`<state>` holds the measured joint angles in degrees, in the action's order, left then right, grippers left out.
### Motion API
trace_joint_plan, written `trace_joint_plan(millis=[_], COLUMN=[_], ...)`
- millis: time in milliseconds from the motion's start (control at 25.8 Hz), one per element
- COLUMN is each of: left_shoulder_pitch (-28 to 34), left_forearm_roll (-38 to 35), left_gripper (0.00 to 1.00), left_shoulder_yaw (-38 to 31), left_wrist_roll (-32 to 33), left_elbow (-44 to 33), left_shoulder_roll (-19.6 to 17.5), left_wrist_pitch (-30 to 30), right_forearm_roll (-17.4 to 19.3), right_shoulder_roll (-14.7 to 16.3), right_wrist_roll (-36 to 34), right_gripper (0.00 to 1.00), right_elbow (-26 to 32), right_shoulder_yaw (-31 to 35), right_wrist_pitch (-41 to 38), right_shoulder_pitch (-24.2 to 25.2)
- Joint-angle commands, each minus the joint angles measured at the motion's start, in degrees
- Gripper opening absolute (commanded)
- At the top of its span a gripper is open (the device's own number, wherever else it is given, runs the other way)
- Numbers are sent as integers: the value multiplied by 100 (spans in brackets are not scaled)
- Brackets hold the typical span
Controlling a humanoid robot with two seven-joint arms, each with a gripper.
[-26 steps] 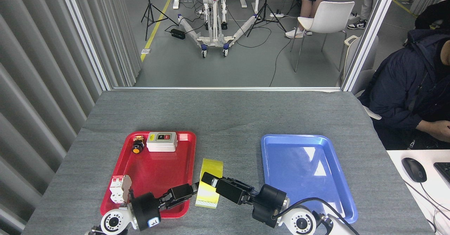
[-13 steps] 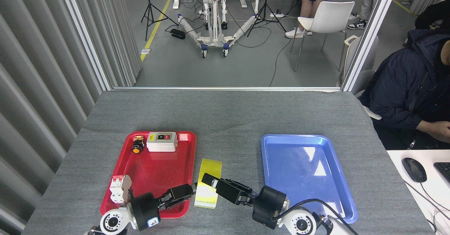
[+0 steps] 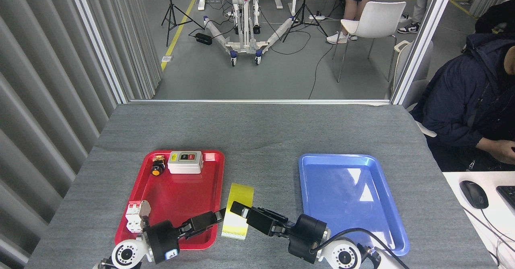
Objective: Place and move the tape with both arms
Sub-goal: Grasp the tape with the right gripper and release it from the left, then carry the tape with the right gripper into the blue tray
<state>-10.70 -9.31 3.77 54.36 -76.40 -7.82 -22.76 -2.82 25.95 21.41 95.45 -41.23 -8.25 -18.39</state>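
Note:
The tape, a glossy yellow roll, is held up in the air by my right gripper, between the two trays in view. My right gripper reaches in from the lower right. One black finger with white lettering lies across the roll's near face, and the other finger is hidden, so it looks shut on the tape. My left gripper comes in from the lower left over the red tray's corner. Its thin tip touches the roll's left edge, and its jaws are too dark to read.
A red tray at the left holds a grey switch box, a small orange-capped button and a white breaker. A blue tray lies at the right. A seated person is at the table's right side.
Both arms drew back slightly toward the near-left edge. The tape shifted a little left and down with them.

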Motion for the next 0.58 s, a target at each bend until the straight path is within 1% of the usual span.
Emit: trace_joint_plan(millis=[0,77,232,426,542], left_shoulder_pitch=[-2,-2,7,-2,-37], left_forearm_roll=[-177,-177,-159,-168,-185], left_gripper=[100,100,100,100,100], left_shoulder_yaw=[-307,-315,-342,-412,-632], left_wrist_roll=[-5,-5,-5,-5,-22], left_elbow=[178,222,222,345,380], left_shoulder_roll=[26,17,0,-18,-18], left_wrist_pitch=[-360,-422,-431,-431,-404], right_forearm_roll=[1,1,1,1,1], right_shoulder_roll=[-2,-2,-11,-19,-11], right_wrist_roll=[-163,-172,-172,-172,-172], right_gripper=[11,7,1,0,0], right_elbow=[0,0,0,0,0], right_shoulder_yaw=[10,19,36,36,36], right_wrist_pitch=[-106,-124,-247,-247,-247], right_shoulder_pitch=[-7,2,20,28,20])
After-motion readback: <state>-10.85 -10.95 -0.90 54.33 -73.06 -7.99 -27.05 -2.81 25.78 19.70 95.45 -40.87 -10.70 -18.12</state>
